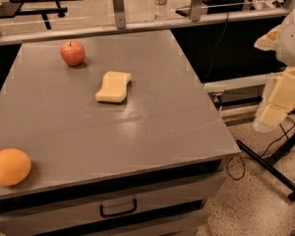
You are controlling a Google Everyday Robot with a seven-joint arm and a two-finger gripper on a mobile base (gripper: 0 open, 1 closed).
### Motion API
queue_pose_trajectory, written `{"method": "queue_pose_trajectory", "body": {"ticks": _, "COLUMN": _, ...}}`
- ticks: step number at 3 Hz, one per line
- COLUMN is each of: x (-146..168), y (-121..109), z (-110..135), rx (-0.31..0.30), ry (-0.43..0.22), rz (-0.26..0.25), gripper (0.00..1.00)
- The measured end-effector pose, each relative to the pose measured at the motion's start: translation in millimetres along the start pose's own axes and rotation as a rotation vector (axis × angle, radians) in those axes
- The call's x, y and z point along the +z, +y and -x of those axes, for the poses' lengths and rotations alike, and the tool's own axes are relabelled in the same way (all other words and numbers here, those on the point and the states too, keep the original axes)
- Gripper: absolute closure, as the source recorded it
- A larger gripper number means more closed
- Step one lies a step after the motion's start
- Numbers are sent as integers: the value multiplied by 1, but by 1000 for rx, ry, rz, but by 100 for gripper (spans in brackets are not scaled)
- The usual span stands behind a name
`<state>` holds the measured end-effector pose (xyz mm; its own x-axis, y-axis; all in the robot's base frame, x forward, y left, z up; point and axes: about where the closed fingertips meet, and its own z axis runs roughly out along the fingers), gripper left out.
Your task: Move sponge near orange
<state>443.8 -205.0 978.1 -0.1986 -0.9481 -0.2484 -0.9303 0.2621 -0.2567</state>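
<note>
The pale yellow sponge (113, 86) lies flat on the grey table (152, 132), a little behind its middle. The orange (9, 166) sits at the table's front left corner, far from the sponge. My gripper (279, 100), with pale yellow blocky fingers, hangs off the table's right side above the floor, well away from both, and holds nothing that I can see.
A red apple (72, 52) sits at the back left of the table, close behind the sponge. A drawer with a handle (118, 209) is under the tabletop. A water bottle (160, 1) stands beyond the back rail. Black stand legs (270, 166) and cables lie on the floor at right.
</note>
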Motion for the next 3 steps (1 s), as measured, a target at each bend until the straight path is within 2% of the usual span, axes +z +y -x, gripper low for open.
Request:
{"method": "queue_pose_trajectory", "body": {"ticks": 1, "x": 19, "y": -18, "z": 59, "rx": -51, "ry": -159, "rz": -5, "gripper": 0}}
{"method": "queue_pose_trajectory", "body": {"ticks": 2, "x": 44, "y": -44, "z": 136, "rx": -108, "ry": -333, "rz": 3, "gripper": 0}}
{"method": "queue_pose_trajectory", "body": {"ticks": 3, "x": 82, "y": -68, "z": 217, "rx": -123, "ry": -487, "rz": 49, "gripper": 0}}
